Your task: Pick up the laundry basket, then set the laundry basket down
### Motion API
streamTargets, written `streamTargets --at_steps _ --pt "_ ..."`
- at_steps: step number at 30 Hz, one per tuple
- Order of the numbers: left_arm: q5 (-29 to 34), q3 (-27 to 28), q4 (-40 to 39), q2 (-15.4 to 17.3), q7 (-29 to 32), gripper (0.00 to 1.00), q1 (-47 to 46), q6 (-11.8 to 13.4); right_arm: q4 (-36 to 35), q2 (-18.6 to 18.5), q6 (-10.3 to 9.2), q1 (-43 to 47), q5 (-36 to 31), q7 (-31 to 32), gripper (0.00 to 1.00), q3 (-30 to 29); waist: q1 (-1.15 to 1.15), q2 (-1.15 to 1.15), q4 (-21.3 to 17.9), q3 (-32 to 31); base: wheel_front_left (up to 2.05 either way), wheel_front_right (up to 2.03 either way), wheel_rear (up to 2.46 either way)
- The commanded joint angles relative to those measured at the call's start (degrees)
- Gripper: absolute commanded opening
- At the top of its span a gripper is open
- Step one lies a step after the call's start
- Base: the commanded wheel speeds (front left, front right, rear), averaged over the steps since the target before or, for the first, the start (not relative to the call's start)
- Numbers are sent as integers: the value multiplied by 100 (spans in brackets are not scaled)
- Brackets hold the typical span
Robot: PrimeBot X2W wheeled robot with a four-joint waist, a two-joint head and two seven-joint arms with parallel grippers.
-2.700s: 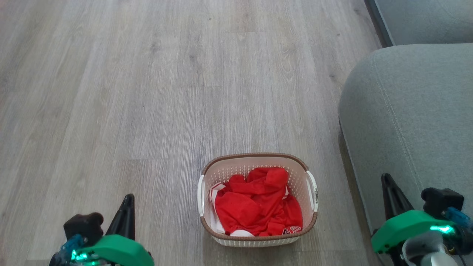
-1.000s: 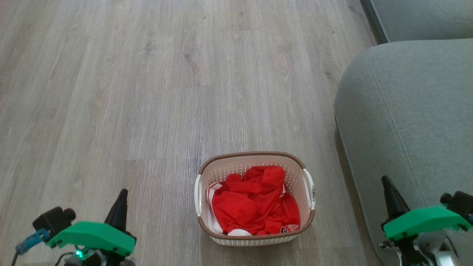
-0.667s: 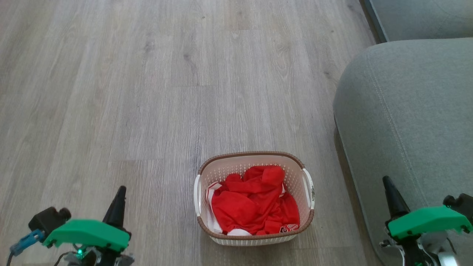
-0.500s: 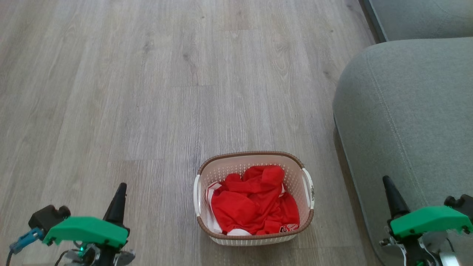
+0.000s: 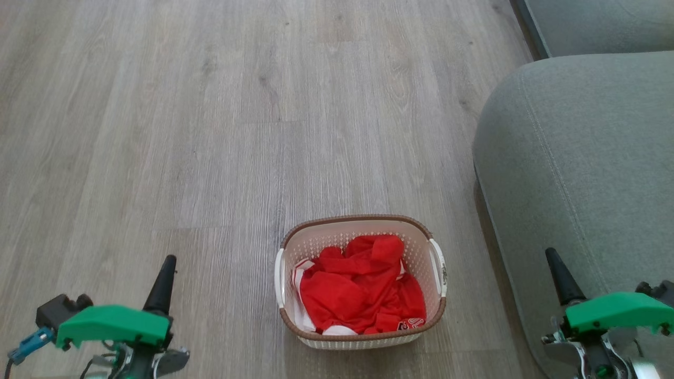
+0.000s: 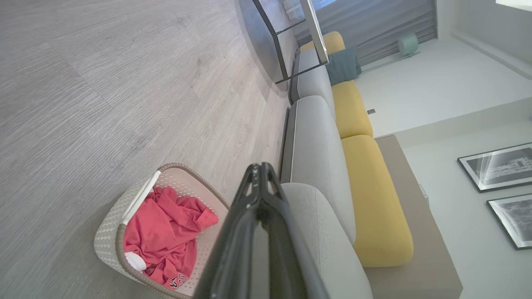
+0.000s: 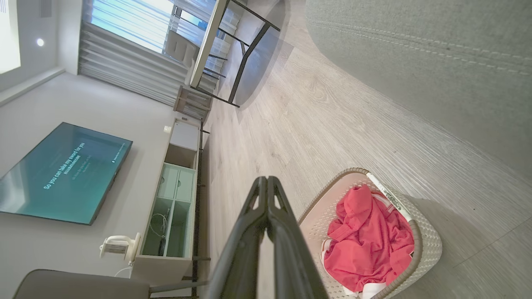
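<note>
Grey sofa, and just beside it on the floor sits the laundry basket. Looks light, stiffish plastic, so I'd grab the white side handles. Left hand and right hand are both pinched closed, empty.

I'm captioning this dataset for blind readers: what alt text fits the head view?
A small cream perforated plastic laundry basket with a brown rim, holding crumpled red clothing, sits on the grey wood-look floor beside a grey fabric sofa at right. The left gripper and right gripper sit at the lower corners, neither touching it.
</note>
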Motion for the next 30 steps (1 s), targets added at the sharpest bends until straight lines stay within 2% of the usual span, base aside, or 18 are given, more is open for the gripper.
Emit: streamTargets --at_steps 1,30 --pt "-181 240 -126 -1 21 0 -358 -79 -147 -89 -15 -352 214 63 0 41 0 0 -4 1 0 0 0" --pt "-1805 679 286 -200 231 0 -688 -406 125 -96 -22 -556 2033 262 0 -38 0 0 -63 17 0 0 0"
